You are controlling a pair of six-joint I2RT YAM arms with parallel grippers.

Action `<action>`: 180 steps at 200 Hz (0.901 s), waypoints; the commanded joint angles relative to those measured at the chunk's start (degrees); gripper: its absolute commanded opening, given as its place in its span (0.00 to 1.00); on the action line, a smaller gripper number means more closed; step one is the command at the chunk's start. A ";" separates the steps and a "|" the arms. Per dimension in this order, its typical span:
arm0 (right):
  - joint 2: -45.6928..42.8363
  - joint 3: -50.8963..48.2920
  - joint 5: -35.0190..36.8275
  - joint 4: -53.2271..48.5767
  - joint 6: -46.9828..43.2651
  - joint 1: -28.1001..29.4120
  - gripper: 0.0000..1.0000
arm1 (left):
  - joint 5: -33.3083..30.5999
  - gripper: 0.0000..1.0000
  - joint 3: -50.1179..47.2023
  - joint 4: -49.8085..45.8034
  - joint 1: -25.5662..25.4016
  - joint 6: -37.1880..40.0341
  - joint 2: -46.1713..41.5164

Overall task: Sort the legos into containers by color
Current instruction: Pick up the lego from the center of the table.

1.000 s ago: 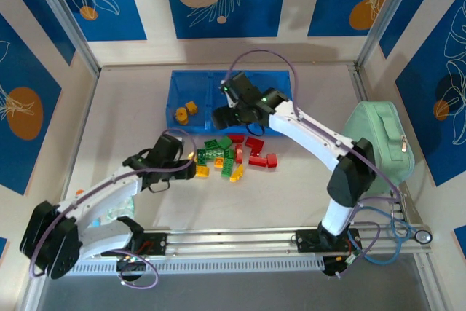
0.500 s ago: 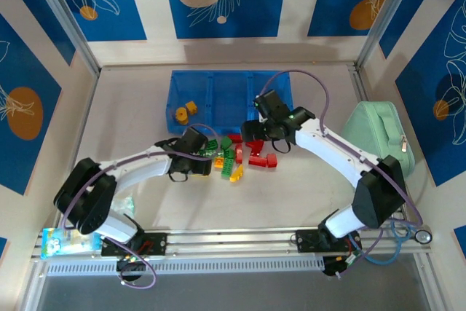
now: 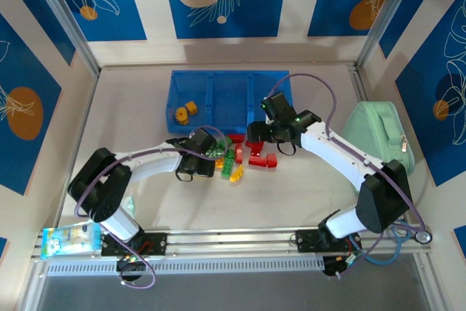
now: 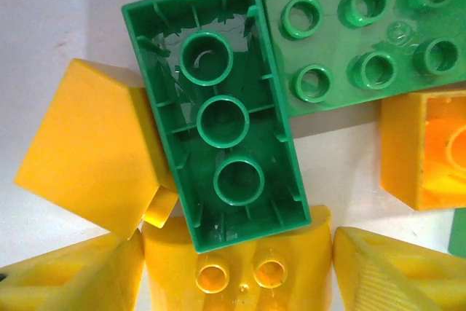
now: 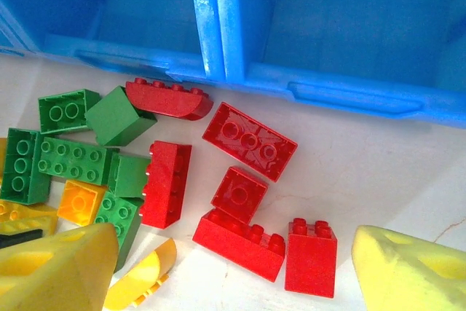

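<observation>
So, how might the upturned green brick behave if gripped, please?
The green brick looks hollow and rigid, so probably stiff and light. Its glossy walls may slip slightly. It lies against a yellow brick, so pushing may shift both.

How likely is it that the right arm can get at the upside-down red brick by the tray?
Probably yes. The right end effector hangs open close by, and the upside-down red brick lies flat on the table beside the tray with nothing on top.
</observation>
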 commanded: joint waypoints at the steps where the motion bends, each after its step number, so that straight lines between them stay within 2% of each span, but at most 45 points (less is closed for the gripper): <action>1: -1.53 -1.32 -1.87 1.09 1.12 -0.36 0.84 | -0.60 0.67 0.81 -2.24 -1.07 -1.16 1.84; 48: -1.81 -1.77 -1.87 1.10 1.25 -0.45 0.84 | -1.69 0.65 0.98 -3.88 -2.00 -1.40 3.06; 96: -2.21 -2.52 -1.94 1.45 1.73 -0.49 0.84 | -2.78 0.69 0.46 -5.31 -2.78 -2.38 2.97; 147: -2.63 -3.34 -2.07 1.89 2.35 -0.67 0.83 | -2.80 0.68 0.62 -5.78 -3.60 -2.95 4.13; 160: -2.73 -3.44 -1.97 1.89 2.43 -0.63 0.83 | -2.80 0.66 0.72 -6.08 -3.82 -3.03 4.24; 180: -3.19 -3.62 -1.82 1.82 2.57 -0.63 0.83 | -3.67 0.58 0.72 -6.76 -3.97 -3.42 3.14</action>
